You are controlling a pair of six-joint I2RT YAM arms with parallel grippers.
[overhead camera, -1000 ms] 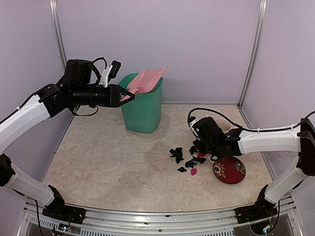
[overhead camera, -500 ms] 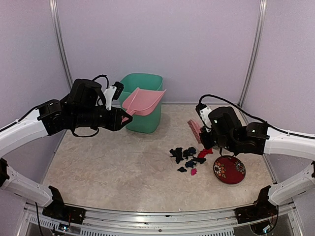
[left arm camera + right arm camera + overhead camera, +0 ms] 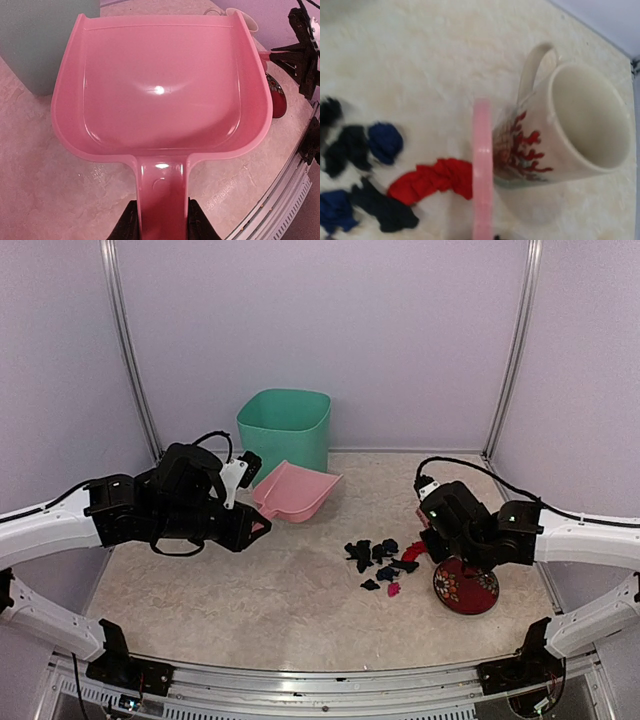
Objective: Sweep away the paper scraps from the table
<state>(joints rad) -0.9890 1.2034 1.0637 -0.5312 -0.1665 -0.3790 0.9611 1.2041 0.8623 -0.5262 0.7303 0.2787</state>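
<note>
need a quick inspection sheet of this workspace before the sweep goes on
surface: beige marbled table, metal rail at the front edge
job's things: paper scraps in one loose cluster right of centre, black, blue, red, one pink; pink dustpan empty, to their left; pink brush at the cluster's right edge, held above the table
clutter: white mug with red pattern beside the brush; red patterned plate; green bin at the back
grippers: left gripper fingers shut on the dustpan handle; right gripper holding the brush
cables: black cable looped over each wrist, clear of the scraps
surroundings: lilac walls, metal corner posts
</note>
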